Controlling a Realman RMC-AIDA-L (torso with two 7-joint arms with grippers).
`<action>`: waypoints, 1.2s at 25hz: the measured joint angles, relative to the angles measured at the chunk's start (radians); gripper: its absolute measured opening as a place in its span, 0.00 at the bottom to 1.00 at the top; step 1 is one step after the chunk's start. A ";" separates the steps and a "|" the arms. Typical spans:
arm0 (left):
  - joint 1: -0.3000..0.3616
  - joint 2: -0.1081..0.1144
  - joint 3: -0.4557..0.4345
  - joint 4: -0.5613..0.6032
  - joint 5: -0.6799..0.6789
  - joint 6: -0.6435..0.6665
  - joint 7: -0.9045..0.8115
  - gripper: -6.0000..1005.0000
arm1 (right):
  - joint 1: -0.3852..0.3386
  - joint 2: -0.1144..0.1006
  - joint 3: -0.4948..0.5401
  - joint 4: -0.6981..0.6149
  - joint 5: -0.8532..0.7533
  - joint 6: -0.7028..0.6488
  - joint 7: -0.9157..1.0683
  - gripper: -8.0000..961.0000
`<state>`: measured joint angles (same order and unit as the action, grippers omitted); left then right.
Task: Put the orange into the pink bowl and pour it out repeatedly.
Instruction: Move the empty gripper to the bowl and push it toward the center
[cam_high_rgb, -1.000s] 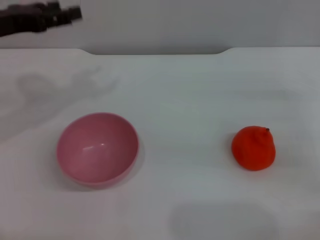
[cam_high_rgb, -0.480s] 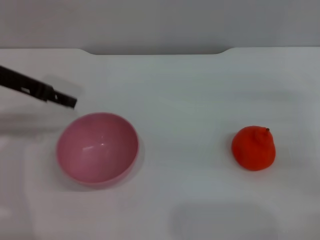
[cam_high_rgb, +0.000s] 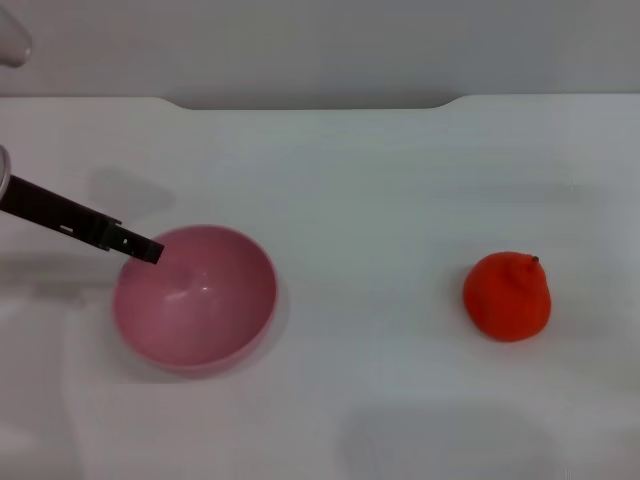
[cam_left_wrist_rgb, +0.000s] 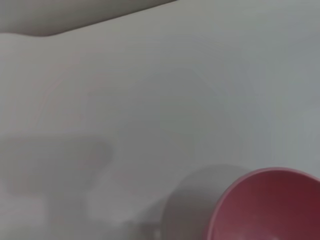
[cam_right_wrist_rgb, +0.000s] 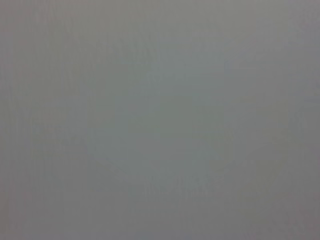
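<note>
The pink bowl (cam_high_rgb: 195, 298) stands upright and empty on the white table, left of the middle. Part of its rim also shows in the left wrist view (cam_left_wrist_rgb: 270, 205). The orange (cam_high_rgb: 507, 296) lies on the table well to the right of the bowl, its stem end pointing up and to the right. My left gripper (cam_high_rgb: 148, 249) reaches in from the left as a dark bar, and its tip is over the bowl's far left rim. My right gripper is out of view, and the right wrist view shows only a plain grey surface.
The white table (cam_high_rgb: 360, 200) ends at a back edge with a shallow recess (cam_high_rgb: 310, 103) in its middle. Beyond it is a grey wall. Nothing else lies on the table.
My left gripper has come down from the far left corner towards me, and its tip now reaches the bowl's rim. The bowl and the orange have not moved.
</note>
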<state>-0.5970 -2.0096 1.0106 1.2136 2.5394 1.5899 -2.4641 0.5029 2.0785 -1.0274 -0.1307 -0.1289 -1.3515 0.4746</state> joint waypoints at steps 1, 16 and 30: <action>0.004 -0.001 0.001 0.000 0.001 -0.004 -0.004 0.71 | 0.000 0.000 -0.001 0.000 0.000 -0.001 0.000 0.70; 0.029 -0.034 0.002 -0.010 0.046 -0.013 -0.039 0.70 | 0.000 0.000 0.000 0.000 -0.002 -0.012 0.000 0.70; 0.027 -0.040 0.019 -0.086 0.049 -0.071 -0.041 0.68 | -0.016 0.000 -0.025 -0.004 -0.003 -0.040 0.000 0.70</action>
<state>-0.5705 -2.0492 1.0294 1.1276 2.5879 1.5191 -2.5052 0.4872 2.0785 -1.0528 -0.1342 -0.1320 -1.3917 0.4746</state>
